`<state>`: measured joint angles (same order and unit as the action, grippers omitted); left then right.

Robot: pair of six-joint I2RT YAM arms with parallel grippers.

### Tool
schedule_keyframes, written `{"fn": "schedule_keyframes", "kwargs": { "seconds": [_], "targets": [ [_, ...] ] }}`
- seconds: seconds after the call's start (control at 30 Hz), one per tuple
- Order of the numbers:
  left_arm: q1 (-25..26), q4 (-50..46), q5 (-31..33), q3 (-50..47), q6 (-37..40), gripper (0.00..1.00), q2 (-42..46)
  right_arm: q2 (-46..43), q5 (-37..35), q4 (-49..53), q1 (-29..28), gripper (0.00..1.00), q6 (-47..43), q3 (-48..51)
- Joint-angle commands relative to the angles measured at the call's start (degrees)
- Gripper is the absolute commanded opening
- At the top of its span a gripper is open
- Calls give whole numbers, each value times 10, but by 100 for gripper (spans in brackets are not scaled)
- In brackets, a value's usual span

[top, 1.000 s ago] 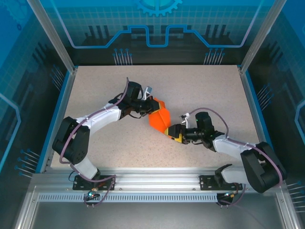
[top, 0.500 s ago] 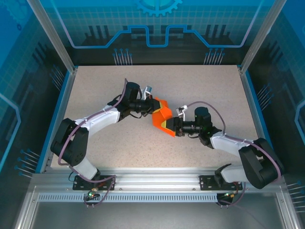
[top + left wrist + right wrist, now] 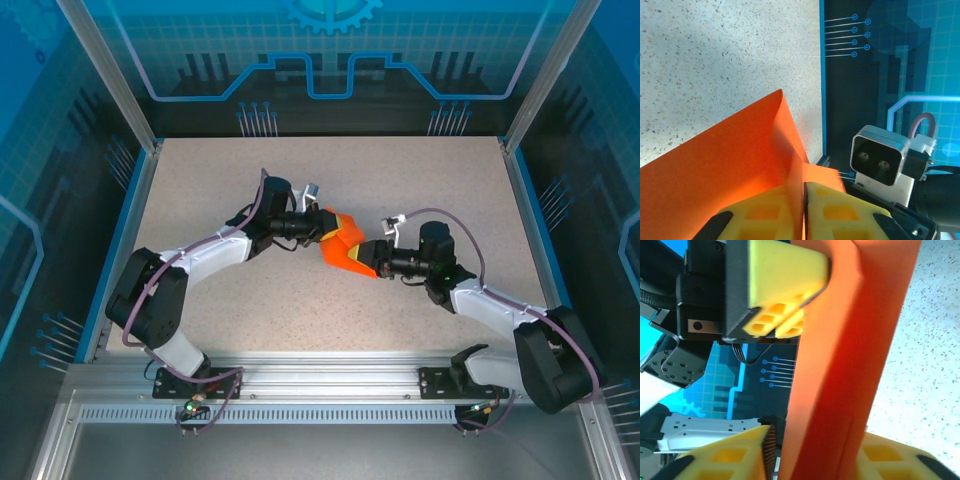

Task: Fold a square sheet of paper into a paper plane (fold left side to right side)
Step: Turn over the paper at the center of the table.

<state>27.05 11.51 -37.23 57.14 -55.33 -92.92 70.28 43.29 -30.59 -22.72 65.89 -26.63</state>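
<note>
We see a plain orange square sheet of paper (image 3: 725, 170) between yellow fingers (image 3: 840, 216) of the left end effector (image 3: 804, 202), speckled beige bench (image 3: 715, 60) beyond.

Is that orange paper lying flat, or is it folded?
Folded: the orange paper shows a sharp crease and angled panels, not one flat sheet.

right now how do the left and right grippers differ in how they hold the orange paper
The left gripper is pinched shut on the orange paper; the right gripper straddles it with jaws apart. The left meets its far-left end, the right its near-right end. Both have yellow fingers.
</note>
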Motion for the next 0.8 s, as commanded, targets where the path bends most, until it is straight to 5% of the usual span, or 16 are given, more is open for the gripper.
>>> {"fn": "schedule_keyframes", "kwargs": {
  "seconds": [0.0,0.17,0.27,0.6,0.77],
  "targets": [
    [0,25,-18,-15,-2,26,24,-8,-11,27,9,30,-2,-5],
    [-4,-45,21,-16,60,55,63,-13,-16,66,9,19,-23,-8],
    [-14,-94,53,-24,97,64,102,-19,-22,98,9,15,-46,-12],
    [-37,-234,177,-57,201,77,268,-82,-152,416,-19,11,-253,-111],
    [-37,-285,267,-70,231,79,346,-71,-324,589,-82,10,-370,-220]
  ]
}}
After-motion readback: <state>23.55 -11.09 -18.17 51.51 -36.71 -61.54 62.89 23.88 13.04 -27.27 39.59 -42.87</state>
